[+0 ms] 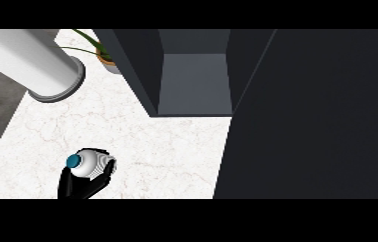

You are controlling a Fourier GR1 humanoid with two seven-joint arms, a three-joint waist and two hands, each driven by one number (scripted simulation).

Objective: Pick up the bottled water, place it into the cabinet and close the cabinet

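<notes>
Curling round the bottle at lower left of the frame, left hand holds it upright, likely for carrying toward the open cabinet at upper centre.

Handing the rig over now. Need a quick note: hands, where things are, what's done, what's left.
Left hand: curled round the bottled water, low at the left of the counter.
Right hand: not in view.
Cabinet: open, interior bare as far as it shows; its dark door stands wide at the right.
Done: bottle grasped. Whether it is lifted off the counter, cannot tell.
Left: carry the bottle up and right into the cabinet, release, swing the door shut.
</notes>
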